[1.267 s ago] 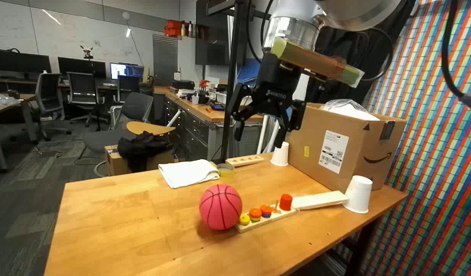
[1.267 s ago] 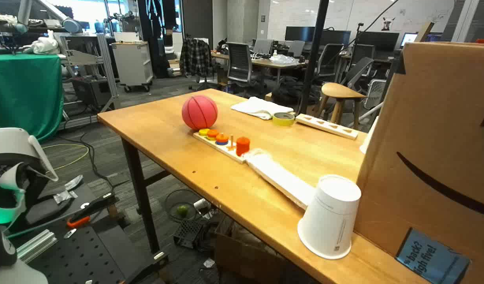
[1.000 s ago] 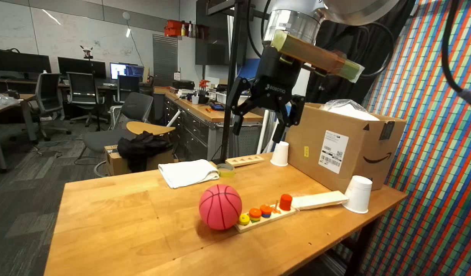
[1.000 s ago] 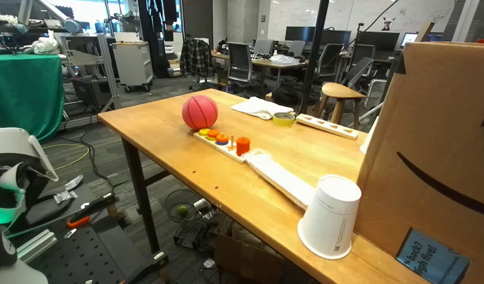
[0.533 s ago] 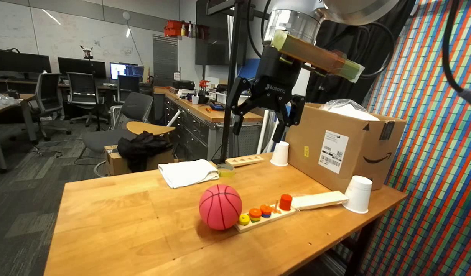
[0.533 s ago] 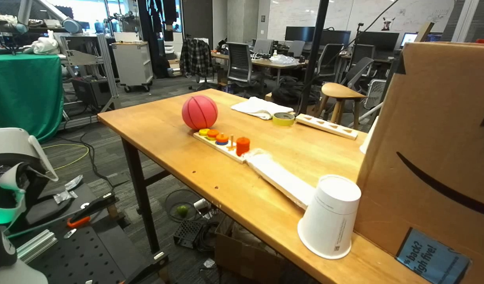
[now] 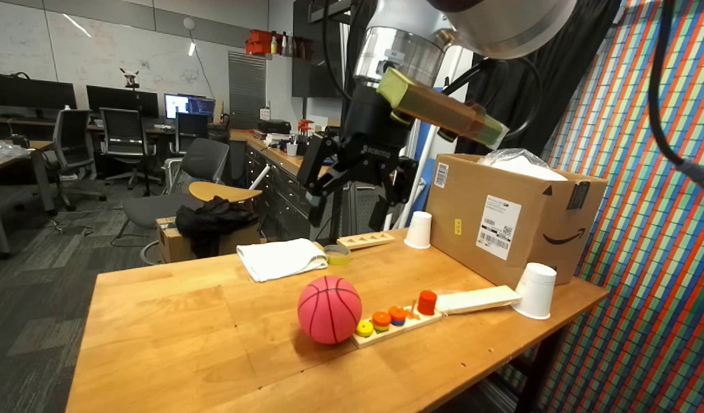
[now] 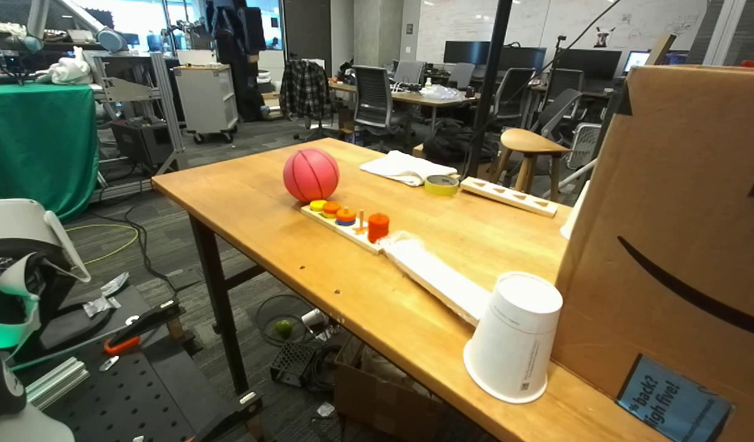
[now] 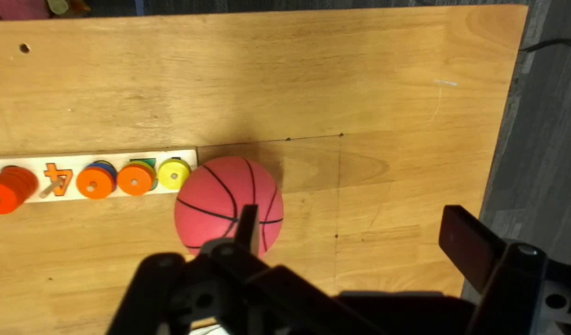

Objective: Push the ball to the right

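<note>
A pink ball with black basketball lines rests on the wooden table, against the end of the peg board. It also shows in an exterior view and in the wrist view. My gripper is open and empty, held well above the table, pointing down with a tilt. In the wrist view, its two fingers are wide apart; one finger overlaps part of the ball, and the other lies near the table's edge. In the exterior view with the ball at the far end, the gripper is at the top, left of the ball.
A peg board with colored rings touches the ball's side. Also on the table are a white plank, white cups, a large cardboard box, a white cloth, a tape roll and a slotted wooden strip.
The gripper and arm have moved left and slightly lower in an exterior view, mostly within the last half second. The gripper has stayed open. The ball has not moved.
</note>
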Tool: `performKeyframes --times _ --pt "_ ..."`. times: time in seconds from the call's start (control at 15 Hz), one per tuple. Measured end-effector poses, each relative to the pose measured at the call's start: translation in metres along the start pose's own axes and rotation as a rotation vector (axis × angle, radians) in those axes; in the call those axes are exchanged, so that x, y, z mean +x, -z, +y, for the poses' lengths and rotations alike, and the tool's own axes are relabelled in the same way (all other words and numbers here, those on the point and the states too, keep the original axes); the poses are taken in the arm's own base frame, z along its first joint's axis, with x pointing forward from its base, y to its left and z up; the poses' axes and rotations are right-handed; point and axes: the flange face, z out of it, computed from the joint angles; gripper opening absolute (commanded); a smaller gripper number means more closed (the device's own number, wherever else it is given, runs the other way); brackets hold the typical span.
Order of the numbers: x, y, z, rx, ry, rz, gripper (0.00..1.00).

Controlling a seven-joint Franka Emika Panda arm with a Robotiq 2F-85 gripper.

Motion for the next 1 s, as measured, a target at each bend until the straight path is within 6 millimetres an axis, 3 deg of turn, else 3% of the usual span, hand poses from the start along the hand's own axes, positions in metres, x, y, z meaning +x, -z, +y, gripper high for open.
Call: performKeyframes --times 0.53,1.0 --pt "0.007 -0.081 -0.066 0.024 0.293 -0.069 1.0" --pt "0.04 -0.151 -0.083 0.055 0.386 -0.183 1.0"
